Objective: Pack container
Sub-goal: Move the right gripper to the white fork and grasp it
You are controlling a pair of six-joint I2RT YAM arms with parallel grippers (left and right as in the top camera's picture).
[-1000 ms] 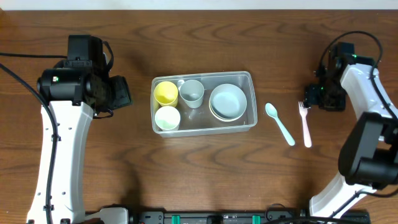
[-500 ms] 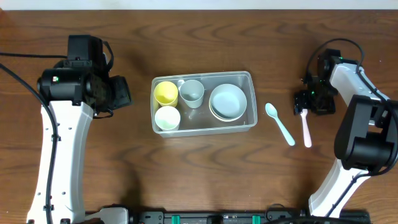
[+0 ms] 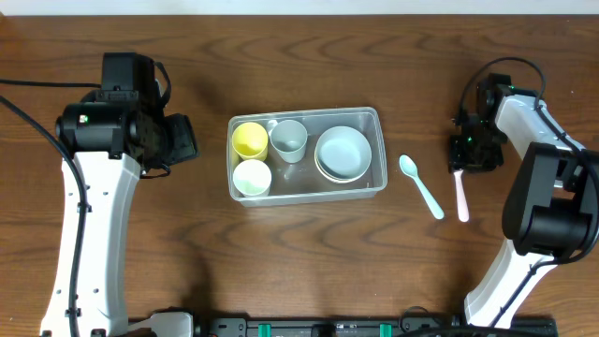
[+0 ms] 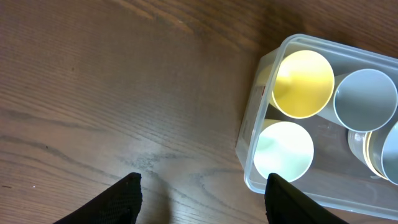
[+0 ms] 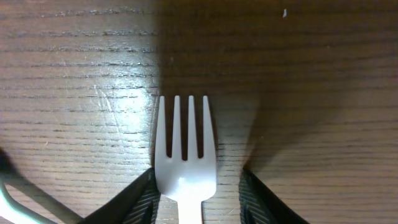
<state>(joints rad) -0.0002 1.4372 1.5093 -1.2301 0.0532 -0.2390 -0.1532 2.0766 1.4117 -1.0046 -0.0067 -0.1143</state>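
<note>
The container (image 3: 305, 113) is a clear rectangular tub at the table's middle, and its corner (image 4: 249, 134) shows in the left wrist view. Inside stand a yellow cup (image 3: 249, 139), a pale green cup (image 3: 252, 177), a grey-blue cup (image 3: 288, 139) and stacked bowls (image 3: 343, 153). My right gripper (image 3: 459, 161) is down on the table over the head of a pale pink fork (image 3: 460, 194). The fork (image 5: 185, 168) lies between its fingers; the left pad is against it and the right pad stands a gap away. My left gripper (image 4: 202, 186) is open above bare wood, left of the container.
A light blue spoon (image 3: 421, 185) lies on the table between the container and the fork. The right arm's body (image 3: 547, 215) runs down the right edge. The left arm (image 3: 94, 187) stands along the left side.
My right gripper has shifted left and down onto the fork's head, and its jaws have narrowed around it. The left arm and the container have not moved.
</note>
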